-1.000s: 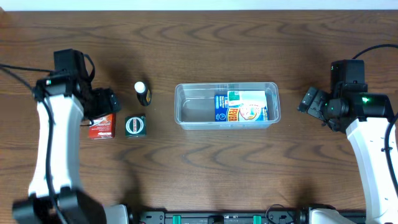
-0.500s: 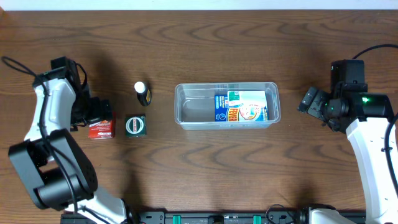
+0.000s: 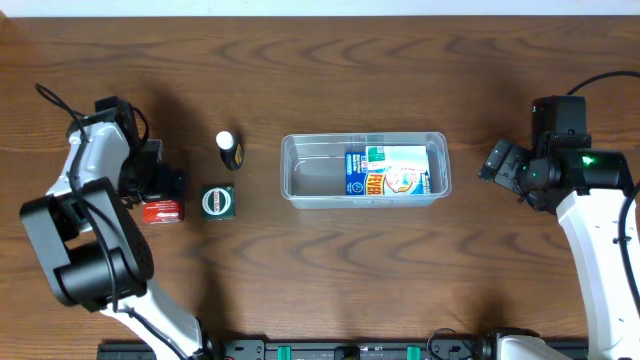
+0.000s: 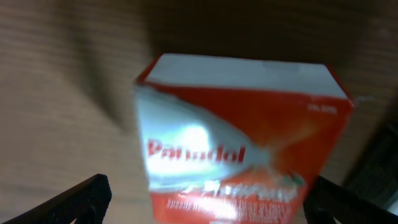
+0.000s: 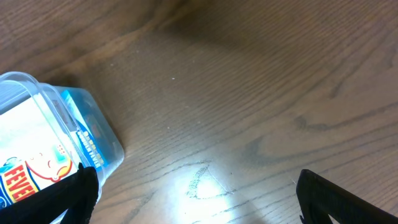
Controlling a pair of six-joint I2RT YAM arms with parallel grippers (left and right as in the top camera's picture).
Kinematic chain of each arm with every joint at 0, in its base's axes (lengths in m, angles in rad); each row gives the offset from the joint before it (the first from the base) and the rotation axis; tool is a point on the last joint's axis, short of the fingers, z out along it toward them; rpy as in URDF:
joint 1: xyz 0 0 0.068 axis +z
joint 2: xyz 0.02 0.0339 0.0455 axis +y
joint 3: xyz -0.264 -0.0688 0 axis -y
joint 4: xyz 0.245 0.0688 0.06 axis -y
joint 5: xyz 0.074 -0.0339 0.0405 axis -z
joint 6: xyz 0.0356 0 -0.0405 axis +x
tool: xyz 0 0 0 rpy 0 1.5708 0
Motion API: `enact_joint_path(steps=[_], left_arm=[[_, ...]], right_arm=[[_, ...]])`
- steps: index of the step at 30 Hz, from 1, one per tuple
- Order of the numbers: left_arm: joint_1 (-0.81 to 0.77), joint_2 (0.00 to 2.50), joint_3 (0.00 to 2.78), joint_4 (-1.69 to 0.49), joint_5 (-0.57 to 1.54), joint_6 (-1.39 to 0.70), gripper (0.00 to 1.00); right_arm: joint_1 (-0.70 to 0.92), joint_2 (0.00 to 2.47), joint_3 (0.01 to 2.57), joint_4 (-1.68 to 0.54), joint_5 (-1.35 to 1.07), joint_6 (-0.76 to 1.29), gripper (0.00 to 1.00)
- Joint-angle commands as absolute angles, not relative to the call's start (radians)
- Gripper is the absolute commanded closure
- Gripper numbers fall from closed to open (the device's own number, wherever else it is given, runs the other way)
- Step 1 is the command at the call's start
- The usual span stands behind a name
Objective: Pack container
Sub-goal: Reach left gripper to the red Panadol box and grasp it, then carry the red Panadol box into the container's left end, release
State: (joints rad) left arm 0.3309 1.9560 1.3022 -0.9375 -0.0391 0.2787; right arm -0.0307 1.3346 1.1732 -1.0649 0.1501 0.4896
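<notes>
Container: the clear tub (image 3: 312, 178) sits flat at the middle of the wooden table (image 3: 320, 280), long side running left to right.
Inside it: a blue-and-white carton (image 3: 388, 172) lies flat in the right half; the left half is bare plastic.
Left gripper (image 3: 160, 186): from my wrist view its fingers (image 4: 84, 196) are spread wide either side of a red Panadol box (image 4: 242, 143). There is a gap on the left side, so nothing is clamped.
Red box from above: it lies on the table at far left, its upper part covered by the gripper.
In the way: a green square box with a round emblem (image 3: 218, 202) sits just beside the red box, between it and the tub. A small dark bottle with a white cap (image 3: 229, 150) stands just behind the green box.
Right gripper (image 3: 498, 163): it hangs near the tub's right end but apart from it, fingers (image 5: 78, 190) spread with only tabletop between them.
Right wrist view: I see the tub's rounded corner at the left edge, with the carton showing through its wall.
</notes>
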Motion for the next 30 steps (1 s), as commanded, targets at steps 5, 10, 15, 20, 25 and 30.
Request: enact_joint_path(steps=[5,10,15,20,25,30], left_arm=[[0.33,2.044,1.31,-0.943,-0.06,0.292,0.02],[0.33,2.038,1.312,-0.948,-0.06,0.263,0.02],[0.33,1.981,1.316,-0.947,-0.06,0.234,0.14],[0.33,1.89,1.317,-0.94,-0.059,0.23,0.3],[0.33,1.801,1.317,-0.961,-0.014,0.213,0.35],[0.326,1.657,1.319,-0.999,0.103,0.158,0.35]], right_arm=[[-0.037,1.337,1.174,-1.065,0.153,0.501,0.01],[-0.037,1.337,1.174,-1.065,0.153,0.501,0.01],[-0.037,1.337,1.174,-1.065,0.153,0.501,0.01],[-0.037,1.337,1.174,-1.065,0.153,0.501,0.01],[-0.037,1.337,1.174,-1.065,0.153,0.501,0.01],[-0.037,1.337,1.174,-1.065,0.153,0.501,0.01]])
